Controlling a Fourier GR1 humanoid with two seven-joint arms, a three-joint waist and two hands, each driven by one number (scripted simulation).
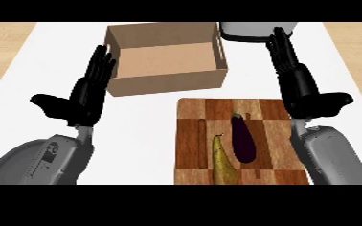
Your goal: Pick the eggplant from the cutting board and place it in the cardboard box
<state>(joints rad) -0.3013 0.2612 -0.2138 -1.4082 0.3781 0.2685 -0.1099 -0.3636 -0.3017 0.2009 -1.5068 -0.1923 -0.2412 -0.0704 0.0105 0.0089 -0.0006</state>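
Left hand at the frame's left, fully open: fingers straight and together, pointing toward the top of the frame, thumb splayed out to the left, nothing held and nothing touched, fingertips close beside the box's left wall. Right hand at the frame's right, likewise fully open, fingers straight and pointing up the frame, thumb out to the right, empty, with its wrist over the board's right edge and its fingertips near a grey object at the top. Eggplant lying flat on the board in the lower centre-right of the frame, long axis running nearly top to bottom, stem end toward the top, rounded fat end toward the bottom. Dark purple, glossy, slim at the stem and wider lower down. Just to its left, a yellow-green pear, roughly parallel, close beside the eggplant, contact not clear. Board a checkered brown wood. Box in the upper centre, open-topped, plain brown cardboard, just above the board's top edge, well apart from the eggplant.
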